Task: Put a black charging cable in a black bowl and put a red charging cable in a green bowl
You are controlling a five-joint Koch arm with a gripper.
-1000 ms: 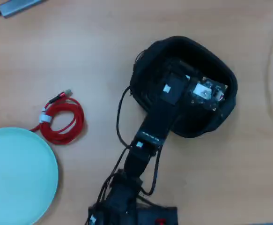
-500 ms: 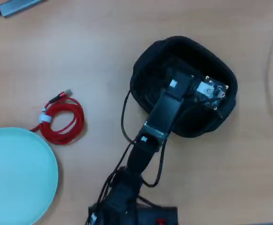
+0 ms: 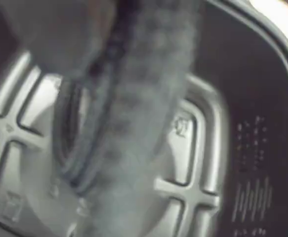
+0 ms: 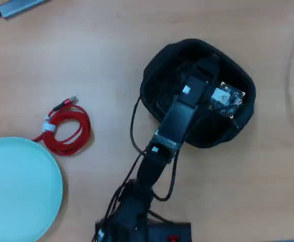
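- The black bowl (image 4: 159,96) sits in the upper right of the overhead view, with the arm (image 4: 174,123) reaching into it from the bottom centre.
- The end effector (image 4: 207,75) is inside the bowl; I cannot tell how far open it is or whether it has hold of anything.
- The wrist view is blurred: dark strands (image 3: 92,128), perhaps the black charging cable, hang over the bowl's ribbed floor.
- The red charging cable (image 4: 66,128) lies coiled on the surface at mid-left, just beside the rim of the green bowl (image 4: 15,189) in the lower left.

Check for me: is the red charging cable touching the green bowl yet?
Cannot tell. In the overhead view the red charging cable lies on the table, its lower left loop right at the rim of the green bowl; no plain gap or contact shows.
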